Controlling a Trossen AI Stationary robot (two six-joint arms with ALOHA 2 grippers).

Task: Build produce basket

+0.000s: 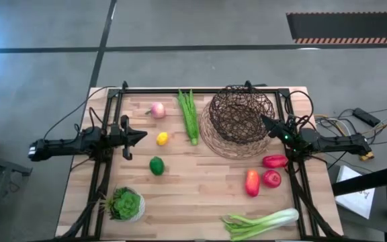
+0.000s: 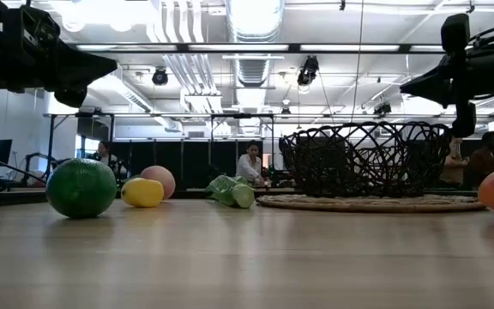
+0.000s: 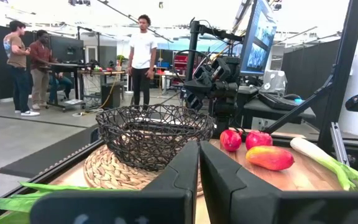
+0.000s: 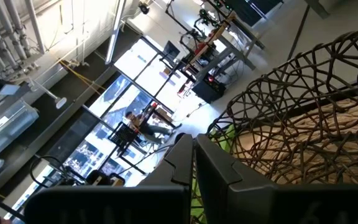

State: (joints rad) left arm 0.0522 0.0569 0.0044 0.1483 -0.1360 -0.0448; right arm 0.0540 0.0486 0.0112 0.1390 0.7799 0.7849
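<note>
From above, my left fingers point(image 1: 142, 135) sit pressed together, empty, just beside the lemon point(image 1: 162, 138). My right fingers point(image 1: 266, 122), likewise together, hover at the wire basket point(image 1: 239, 114) rim. Low across the counter point(image 2: 247, 257), the lime point(image 2: 81, 187) lies nearest.

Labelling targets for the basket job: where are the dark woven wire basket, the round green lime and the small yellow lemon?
Dark woven wire basket point(image 1: 215, 115), high view, left rim.
Round green lime point(image 1: 156, 165), high view, centre.
Small yellow lemon point(image 1: 162, 138), high view, centre.
</note>
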